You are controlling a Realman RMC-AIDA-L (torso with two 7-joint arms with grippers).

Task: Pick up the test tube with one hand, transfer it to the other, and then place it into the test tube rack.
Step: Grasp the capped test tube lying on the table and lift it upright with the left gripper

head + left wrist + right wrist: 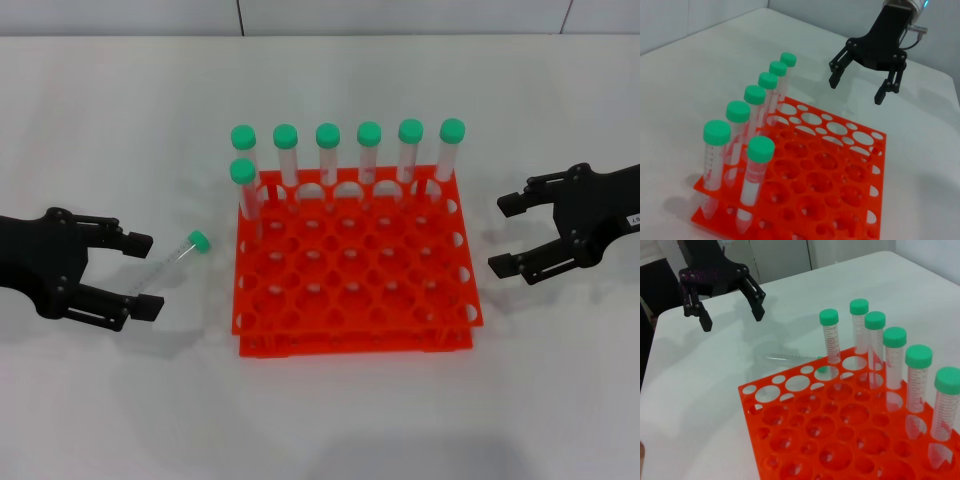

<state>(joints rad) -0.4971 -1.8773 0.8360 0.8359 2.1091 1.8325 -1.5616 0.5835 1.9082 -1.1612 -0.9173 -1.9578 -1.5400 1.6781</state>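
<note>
Your head view shows the test tube (180, 253) lying on the white table (120, 400), between the spread fingers of your left gripper (140, 274) and just left of the test tube rack (355, 270). The left wrist view misses that tube. Your right gripper (512, 236) hovers right of the rack, fingers apart, empty. Seven capped tubes (369, 150) stand upright in the rack.
</note>
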